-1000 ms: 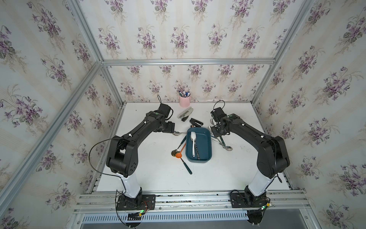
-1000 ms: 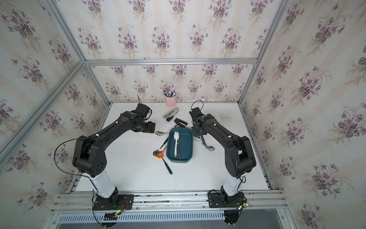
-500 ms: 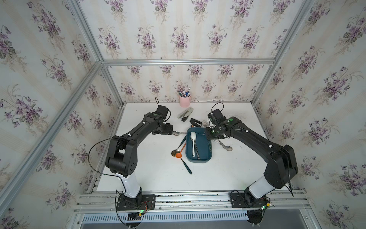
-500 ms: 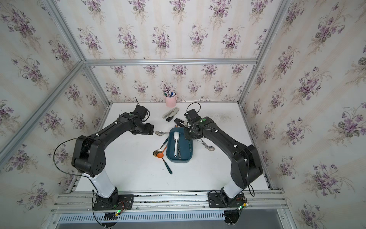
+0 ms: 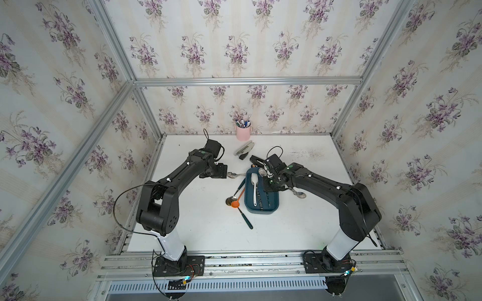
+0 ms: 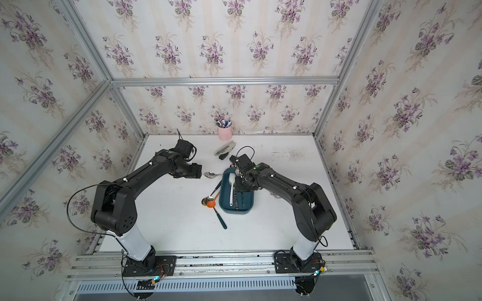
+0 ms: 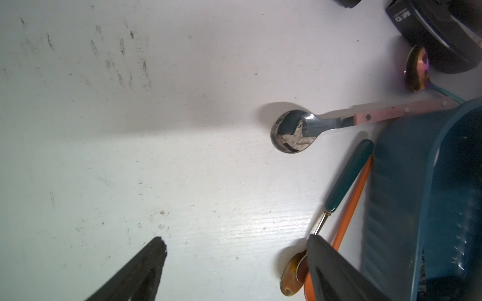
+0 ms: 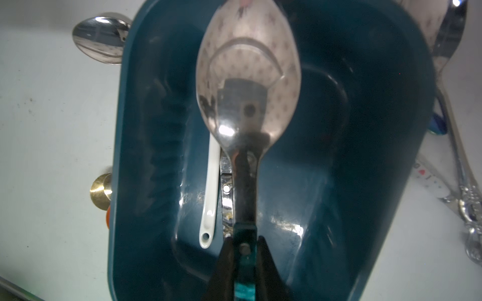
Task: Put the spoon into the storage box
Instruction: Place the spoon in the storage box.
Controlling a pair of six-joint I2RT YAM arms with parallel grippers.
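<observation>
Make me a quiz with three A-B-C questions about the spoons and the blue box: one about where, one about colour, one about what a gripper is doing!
1. Where is the white spoon? A) inside the storage box B) under it C) behind it
2. What colour is the storage box? A) pink B) dark teal-blue C) orange
3. What is the right gripper doing? A) open and empty B) shut on a metal spoon C) shut on nothing
Answers: 1 A, it lies on the box's floor; 2 B, its walls look teal-blue; 3 B, it pinches the spoon's handle above the box.
</observation>
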